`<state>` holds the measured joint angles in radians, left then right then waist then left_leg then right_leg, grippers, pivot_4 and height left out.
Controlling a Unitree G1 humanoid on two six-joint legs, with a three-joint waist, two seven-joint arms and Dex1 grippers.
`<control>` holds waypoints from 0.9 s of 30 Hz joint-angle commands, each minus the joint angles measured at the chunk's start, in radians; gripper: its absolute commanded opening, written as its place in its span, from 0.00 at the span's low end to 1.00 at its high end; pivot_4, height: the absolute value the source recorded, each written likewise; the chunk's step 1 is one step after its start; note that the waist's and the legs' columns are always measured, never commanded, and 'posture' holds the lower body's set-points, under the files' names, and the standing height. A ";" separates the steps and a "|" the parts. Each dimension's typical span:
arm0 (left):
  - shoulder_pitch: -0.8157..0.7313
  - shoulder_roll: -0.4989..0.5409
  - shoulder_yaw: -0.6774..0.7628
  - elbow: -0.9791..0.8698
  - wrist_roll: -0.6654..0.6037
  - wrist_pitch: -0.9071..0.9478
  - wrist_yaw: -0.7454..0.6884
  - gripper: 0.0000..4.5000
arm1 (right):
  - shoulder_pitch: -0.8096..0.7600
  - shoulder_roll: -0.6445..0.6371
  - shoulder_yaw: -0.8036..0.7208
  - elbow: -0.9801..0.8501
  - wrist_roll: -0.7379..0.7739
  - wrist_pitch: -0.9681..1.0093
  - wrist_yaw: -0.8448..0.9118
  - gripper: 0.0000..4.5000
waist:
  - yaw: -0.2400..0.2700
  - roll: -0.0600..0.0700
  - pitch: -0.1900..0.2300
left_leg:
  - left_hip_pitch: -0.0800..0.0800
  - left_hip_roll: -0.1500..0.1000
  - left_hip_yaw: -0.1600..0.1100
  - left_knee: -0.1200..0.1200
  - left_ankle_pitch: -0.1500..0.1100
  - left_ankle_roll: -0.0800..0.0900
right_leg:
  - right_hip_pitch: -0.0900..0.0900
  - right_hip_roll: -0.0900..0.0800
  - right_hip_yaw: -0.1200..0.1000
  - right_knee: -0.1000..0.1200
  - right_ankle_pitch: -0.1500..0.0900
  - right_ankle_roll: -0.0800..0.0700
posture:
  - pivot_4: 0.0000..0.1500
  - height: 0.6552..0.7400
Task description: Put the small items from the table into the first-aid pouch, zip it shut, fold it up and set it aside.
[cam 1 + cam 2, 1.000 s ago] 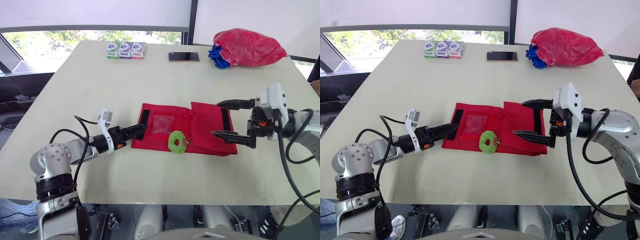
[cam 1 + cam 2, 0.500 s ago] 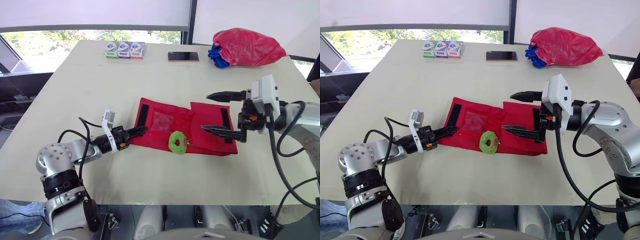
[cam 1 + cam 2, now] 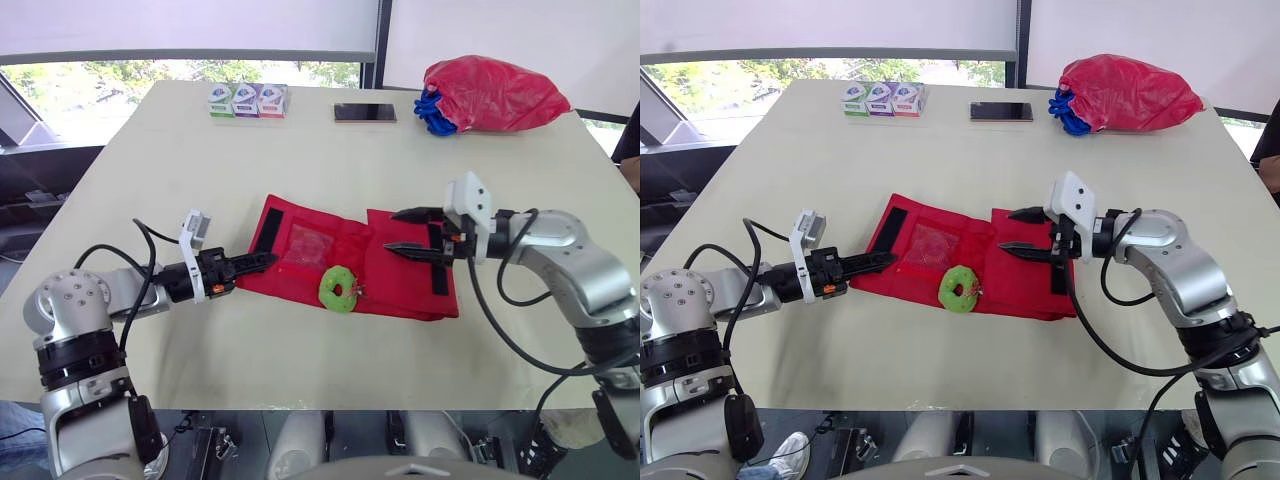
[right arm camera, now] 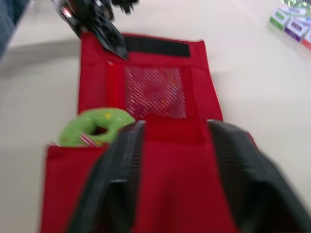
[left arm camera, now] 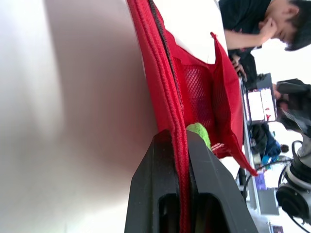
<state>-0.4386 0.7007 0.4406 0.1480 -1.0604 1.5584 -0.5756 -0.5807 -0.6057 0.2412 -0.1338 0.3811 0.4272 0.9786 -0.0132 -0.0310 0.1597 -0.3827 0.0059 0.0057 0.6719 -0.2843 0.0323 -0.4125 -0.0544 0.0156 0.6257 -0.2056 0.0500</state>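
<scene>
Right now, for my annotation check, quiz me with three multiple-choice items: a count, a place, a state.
1. Count of small boxes on the table's far side: A two, B three, C five.
2. The green ring lies: A at the red pouch's near edge, B beside the boxes, C off the table.
3. The left gripper is: A open in the air, B shut on the pouch's edge, C shut on the ring.
B, three stand in a row; A, it overlaps that edge; B, red fabric sits pinched between its fingers.

Pouch (image 3: pixel 400 285) mesh pocket (image 3: pixel 310 245) contents unclear; labels on 3 boxes (image 3: pixel 247 100) too small to read.
</scene>
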 commanded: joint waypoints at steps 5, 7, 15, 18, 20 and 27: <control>-0.036 0.078 -0.055 0.027 0.037 -0.055 -0.121 0.00 | -0.038 0.047 0.106 0.157 -0.169 -0.115 0.037 0.01 | -0.001 0.000 0.000 | 0.000 0.000 -0.001 -0.001 0.000 0.000 | 0.000 0.000 -0.001 0.000 0.000 0.000 | 1.00 1.00; -0.051 0.087 -0.059 0.026 0.038 -0.065 -0.146 0.00 | -0.035 0.054 0.135 0.187 -0.210 -0.127 0.042 0.01 | -0.001 0.000 0.000 | 0.000 0.000 -0.001 -0.002 0.000 -0.001 | 0.000 0.000 -0.001 0.000 0.000 0.000 | 1.00 1.00; -0.100 0.135 -0.118 -0.059 0.023 -0.137 -0.305 0.00 | -0.030 0.084 0.194 0.275 -0.351 -0.157 0.017 0.01 | -0.002 -0.002 -0.001 | 0.001 0.000 -0.001 -0.001 0.001 -0.002 | 0.001 0.000 -0.001 0.000 -0.001 -0.001 | 1.00 1.00; -0.137 0.142 -0.155 -0.094 0.015 -0.160 -0.367 0.00 | -0.034 0.098 0.203 0.300 -0.379 -0.148 0.010 0.01 | -0.002 -0.002 -0.001 | 0.002 0.000 -0.001 -0.001 0.002 -0.003 | 0.001 0.000 -0.001 0.001 -0.001 -0.003 | 1.00 1.00; -0.180 0.131 -0.188 -0.109 0.018 -0.179 -0.397 0.00 | -0.035 0.110 0.207 0.323 -0.395 -0.144 0.002 0.01 | -0.003 -0.003 -0.002 | 0.002 0.000 -0.001 -0.001 0.002 -0.004 | 0.001 0.001 -0.001 0.001 -0.001 -0.004 | 1.00 1.00; -0.336 0.006 -0.327 -0.070 0.049 -0.218 -0.434 0.00 | -0.034 0.134 0.189 0.369 -0.414 -0.159 -0.002 0.01 | -0.003 -0.004 -0.003 | 0.003 0.000 -0.002 -0.001 0.002 -0.003 | 0.002 0.003 -0.001 0.001 0.000 -0.003 | 1.00 1.00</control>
<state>-0.7356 0.7217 0.1208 0.0891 -1.0017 1.3727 -0.9731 -0.6508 -0.4646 0.4088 0.1528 0.0071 0.2460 0.9909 -0.0160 -0.0353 0.1570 -0.3799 0.0063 0.0040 0.6713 -0.2819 0.0292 -0.4104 -0.0510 0.0151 0.6271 -0.2050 0.0475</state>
